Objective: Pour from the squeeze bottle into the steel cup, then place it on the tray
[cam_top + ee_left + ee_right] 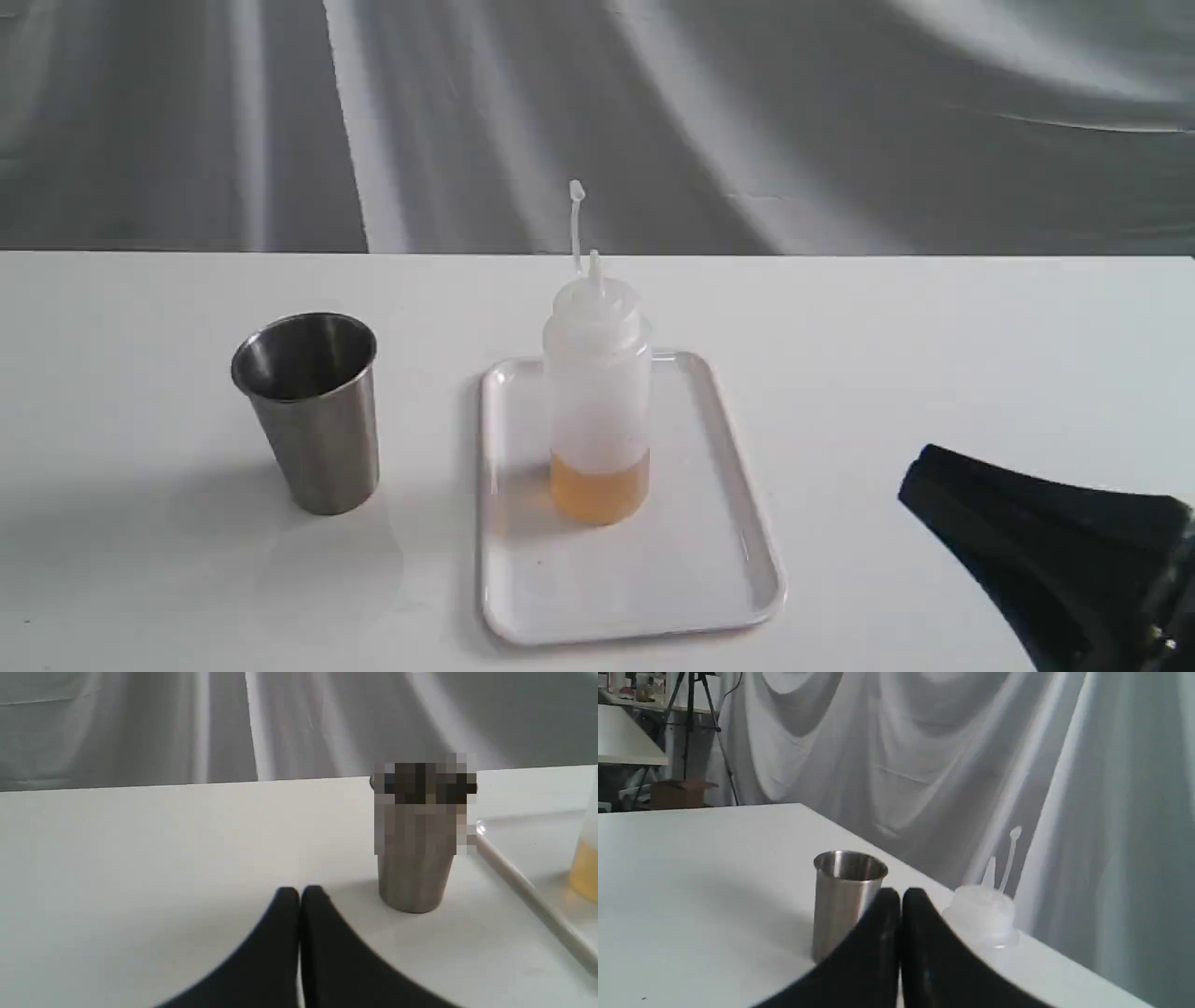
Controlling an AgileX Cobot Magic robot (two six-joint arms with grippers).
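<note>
The squeeze bottle [597, 392] is standing upright on the tray [653, 579], nearer the tray's far end than its near one, with amber-yellow liquid filling only its lowest part. Its thin nozzle is pointing straight up, and the tethered cap strap is rising beside the nozzle with the cap off the tip. The tray is lying flat around the middle of the counter [934, 327], about halfway between the left and right edges, its long sides running from the near edge toward the far edge. The steel cup [310, 415] is standing upright on the bare counter to the tray's left, close to it but apart from it, mouth up and dark inside; whether it is holding any liquid cannot be told. The right gripper [915, 478] is hanging high above the counter's near right corner, well apart from the tray, with its black fingers [882, 924] pressing together and nothing between them. The left gripper [299, 892] is showing only in its own wrist view, where it is hovering over bare counter on the side of the cup away from the tray, its fingers likewise meeting at the tips and gripping nothing. In that view a blocky blur is covering the cup's upper half. A grey draped cloth [747, 112] is hanging behind the counter's far edge.
</note>
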